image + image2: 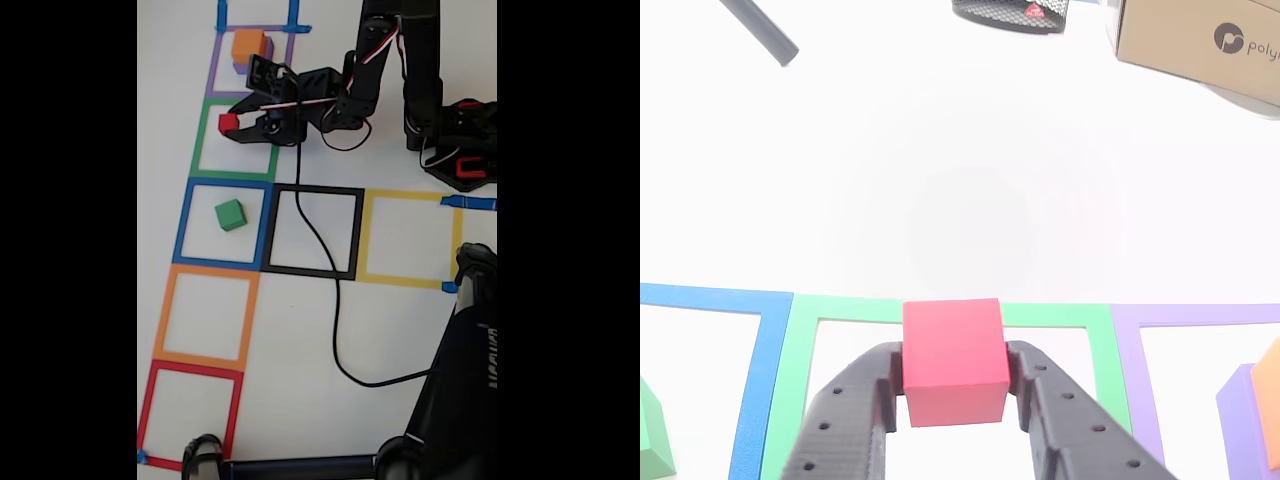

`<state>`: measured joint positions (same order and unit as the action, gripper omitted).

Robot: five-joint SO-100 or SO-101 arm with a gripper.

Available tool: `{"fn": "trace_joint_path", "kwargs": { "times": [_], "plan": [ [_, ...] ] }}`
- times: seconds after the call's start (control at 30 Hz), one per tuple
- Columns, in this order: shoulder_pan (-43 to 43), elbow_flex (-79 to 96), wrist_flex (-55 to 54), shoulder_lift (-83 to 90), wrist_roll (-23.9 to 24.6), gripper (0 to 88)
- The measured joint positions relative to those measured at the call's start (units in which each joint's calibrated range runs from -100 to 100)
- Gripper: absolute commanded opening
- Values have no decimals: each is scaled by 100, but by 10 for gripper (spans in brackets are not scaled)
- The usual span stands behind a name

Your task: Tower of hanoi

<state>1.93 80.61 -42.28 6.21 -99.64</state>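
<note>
- Fixed view: hand [232,122] clenched on red cube [228,122], over the green tape square [236,140].
- Green cube [231,214] inside blue tape square [224,223].
- Orange cube [250,46] apparently atop purple cube [240,66], in purple tape square [214,70].

The cardboard box [1200,45] at top right of the other view reads "poly", cut off by the edge

Bright, even light throughout. In the fixed view, soft and slightly grainy, with black bars down both sides and only faint shadows under the arm. In the other view, blown out to near pure white across the counter [970,200], detail lost there; sharp up close on the red cube [952,360], hazier toward the top edge.
</note>
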Motion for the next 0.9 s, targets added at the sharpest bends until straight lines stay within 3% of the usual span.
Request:
{"fn": "trace_joint_path", "kwargs": {
  "times": [0.23, 0.43, 0.7, 0.9],
  "plan": [
    [-47, 186, 2289, 2415, 0, 9],
    [-316, -142, 5135, 4610, 0, 8],
    [-971, -3479, 9698, 5454, -36, 4],
    [-1592, -6215, 12108, 5437, -36, 6]
  ]
}}
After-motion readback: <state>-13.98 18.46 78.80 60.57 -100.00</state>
